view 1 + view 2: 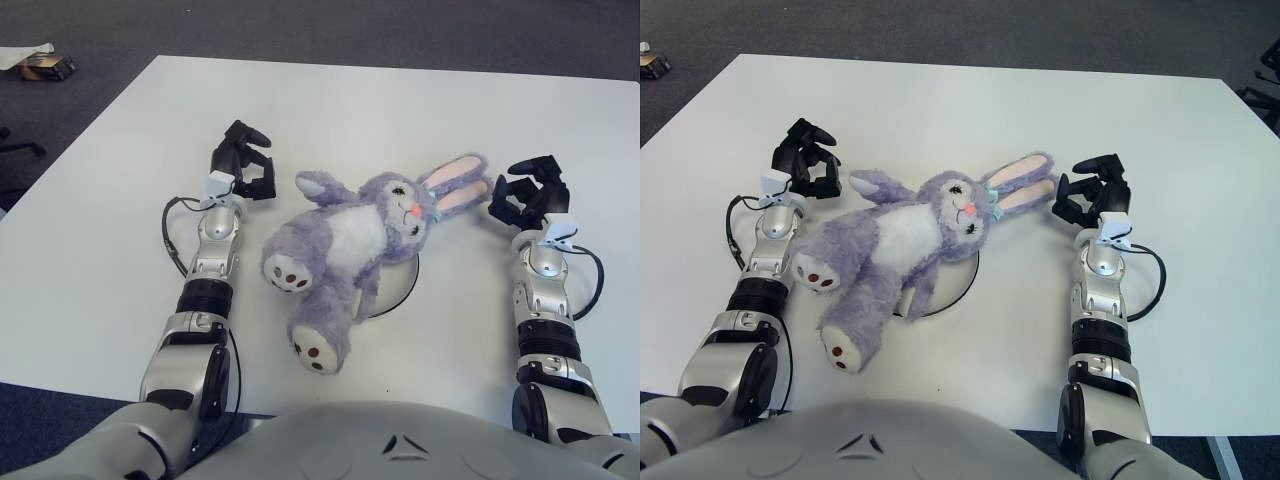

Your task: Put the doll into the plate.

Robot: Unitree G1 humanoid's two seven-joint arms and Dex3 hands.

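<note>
A purple and white plush bunny doll (345,240) lies on its back over a white plate (402,288), covering most of it; only the plate's right rim shows. Its pink-lined ears (455,183) point toward the right hand. My left hand (243,163) hangs just left of the doll's raised arm, fingers loosely curled and holding nothing. My right hand (525,195) sits just right of the ear tips, fingers loosely curled and holding nothing. Neither hand touches the doll.
The white table (400,110) stretches far behind the doll. Dark carpet surrounds it, with a small box and paper (40,62) on the floor at far left. A cable loops beside each forearm.
</note>
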